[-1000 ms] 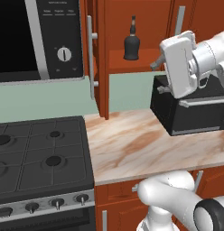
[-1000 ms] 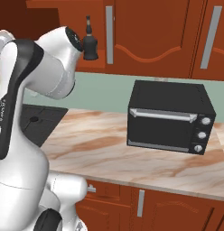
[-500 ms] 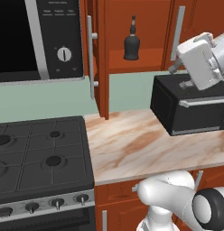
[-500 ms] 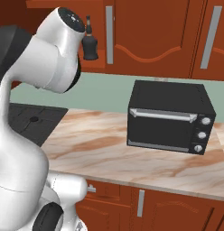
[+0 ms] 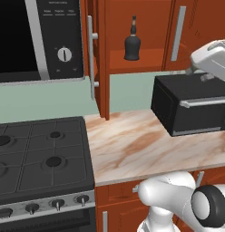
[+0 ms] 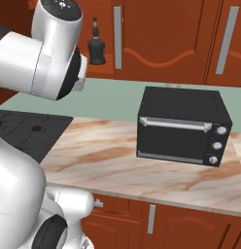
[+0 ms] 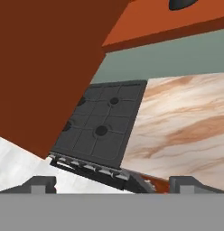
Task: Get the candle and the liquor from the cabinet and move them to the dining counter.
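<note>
Up on the open shelf of the cabinet (image 5: 132,27) I see the liquor (image 5: 132,45), a black bottle standing upright near the shelf's front edge, just right of the open cabinet door (image 5: 98,59) that swings out toward me edge-on. From the right base camera the same bottle (image 6: 96,49) stands beside a long silver handle (image 6: 117,36), just right of the arm's white upper link. My gripper (image 7: 112,182) shows its two dark fingertips (image 7: 40,182) far apart at the bottom of the hand camera, jaws wide with nothing between them. That camera looks down over the black gas stove (image 7: 102,126) and the marble-look worktop (image 7: 186,126), with the red-brown door face filling its left side and the bottle's dark base (image 7: 181,3) just at the top edge. On the worktop (image 5: 132,145) a black toaster oven (image 5: 189,106) sits toward the back right corner; a microwave (image 5: 39,41) hangs above the stove (image 5: 41,154). I cannot make out the candle.
</note>
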Robot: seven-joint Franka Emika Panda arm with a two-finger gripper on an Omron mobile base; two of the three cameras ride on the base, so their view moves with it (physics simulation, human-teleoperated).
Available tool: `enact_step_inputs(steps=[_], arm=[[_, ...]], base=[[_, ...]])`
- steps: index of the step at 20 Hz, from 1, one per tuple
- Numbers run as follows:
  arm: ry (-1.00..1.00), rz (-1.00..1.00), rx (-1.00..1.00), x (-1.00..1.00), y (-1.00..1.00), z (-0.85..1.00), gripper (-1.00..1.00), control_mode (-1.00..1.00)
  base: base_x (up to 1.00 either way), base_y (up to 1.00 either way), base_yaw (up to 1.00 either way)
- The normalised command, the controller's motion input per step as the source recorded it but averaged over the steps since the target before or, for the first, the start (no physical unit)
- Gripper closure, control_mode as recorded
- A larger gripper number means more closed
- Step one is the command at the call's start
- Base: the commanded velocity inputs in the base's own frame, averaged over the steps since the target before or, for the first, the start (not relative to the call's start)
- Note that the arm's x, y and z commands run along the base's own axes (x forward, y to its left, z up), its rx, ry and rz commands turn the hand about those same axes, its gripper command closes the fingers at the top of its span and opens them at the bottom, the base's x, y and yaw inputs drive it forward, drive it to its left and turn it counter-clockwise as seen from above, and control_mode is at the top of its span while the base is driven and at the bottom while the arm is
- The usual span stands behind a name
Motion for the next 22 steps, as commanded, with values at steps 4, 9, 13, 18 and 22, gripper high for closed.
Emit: enact_step_inputs(steps=[4,9,13,18,22], arm=[[-0.16,0.0,-0.1,0.0,-0.38,0.05,-1.0,-1.0],[-0.09,0.0,-0.06,0.02,-0.4,0.01,-1.0,-1.0],[-0.14,0.0,-0.07,0.05,-0.33,0.01,-1.0,-1.0],[-0.03,-0.04,-0.04,0.13,-0.27,0.08,-1.0,-1.0],[-0.11,-0.05,-0.04,0.42,-0.04,0.08,-1.0,-1.0]], base=[[0.0,0.0,0.0],[0.0,0.0,0.0],[0.0,0.0,0.0],[0.0,0.0,0.0],[0.0,0.0,0.0]])
